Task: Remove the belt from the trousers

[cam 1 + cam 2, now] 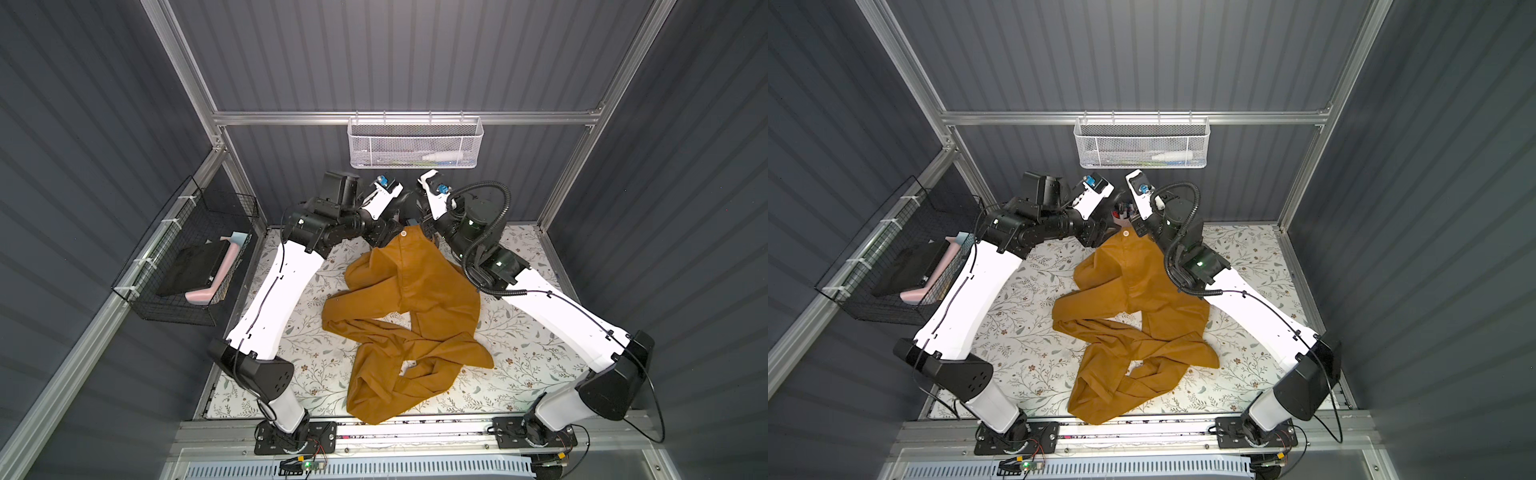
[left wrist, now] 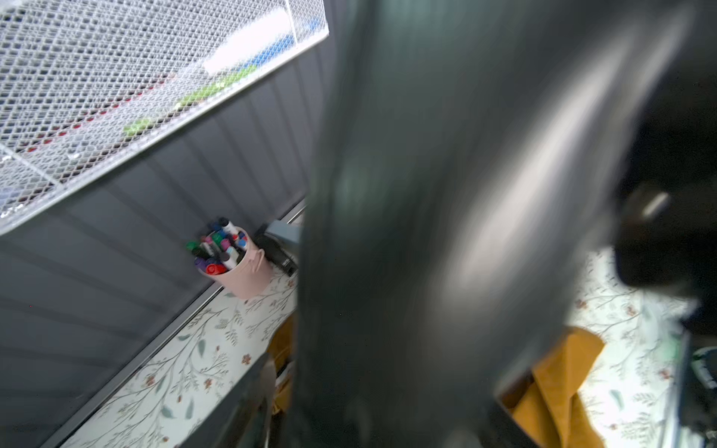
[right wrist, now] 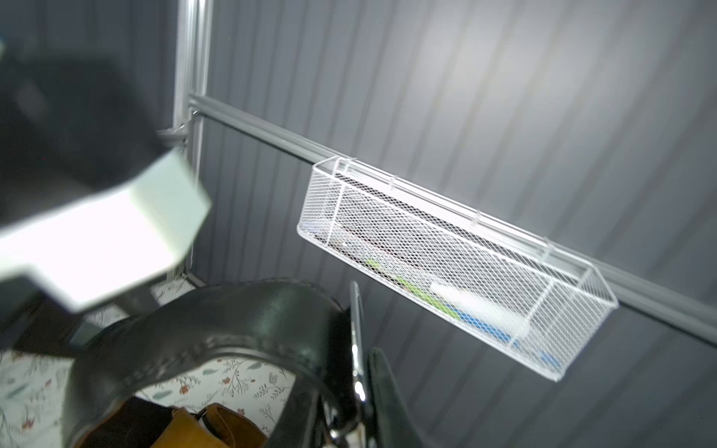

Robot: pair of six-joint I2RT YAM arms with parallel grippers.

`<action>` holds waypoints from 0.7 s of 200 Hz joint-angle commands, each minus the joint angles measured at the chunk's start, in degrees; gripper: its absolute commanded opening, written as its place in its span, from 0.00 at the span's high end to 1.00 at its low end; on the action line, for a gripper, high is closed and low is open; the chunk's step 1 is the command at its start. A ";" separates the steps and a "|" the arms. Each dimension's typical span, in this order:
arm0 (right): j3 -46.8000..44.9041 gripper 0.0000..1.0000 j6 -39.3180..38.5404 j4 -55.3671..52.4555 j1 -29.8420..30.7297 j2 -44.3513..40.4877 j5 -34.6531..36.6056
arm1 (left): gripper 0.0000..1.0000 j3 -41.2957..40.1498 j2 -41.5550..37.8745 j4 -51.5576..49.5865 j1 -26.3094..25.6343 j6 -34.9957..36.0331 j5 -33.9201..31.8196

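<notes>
Floral tabletop point(image 1: 519, 374) w/ mustard trousers point(image 1: 415, 291), blk belt point(image 3: 217, 322)

glossy black leather belt point(image 3: 232, 322) with stitched edge, shiny metal buckle point(image 3: 356, 349); trousers point(image 1: 415, 291) matt mustard cloth; white wire-mesh basket point(image 3: 446, 263).

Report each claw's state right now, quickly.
Left claw: partly open; whether it is moving cannot be told, its wrist view is blurred.
Right claw: closed on the belt.

Dark grey ribbed walls point(image 1: 395, 54) in an aluminium frame point(image 1: 399, 117) enclose a floral-covered table point(image 1: 532, 382), a white mesh basket point(image 1: 415, 143) at twelve o'clock, a black wire basket point(image 1: 174, 309) at nine.
</notes>
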 commanded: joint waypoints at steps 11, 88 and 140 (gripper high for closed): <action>-11.69 1.00 12.20 1.27 0.27 -4.33 8.26 | 0.26 -19.13 -3.81 10.56 -0.14 -3.01 -2.93; -17.58 1.00 20.88 -15.38 0.20 -6.45 6.18 | 0.23 -42.74 -15.37 22.06 -2.20 -2.12 -3.34; -14.86 1.00 21.16 -21.14 -0.29 -4.97 2.43 | 0.23 -43.63 -17.50 21.81 -5.97 3.27 -4.99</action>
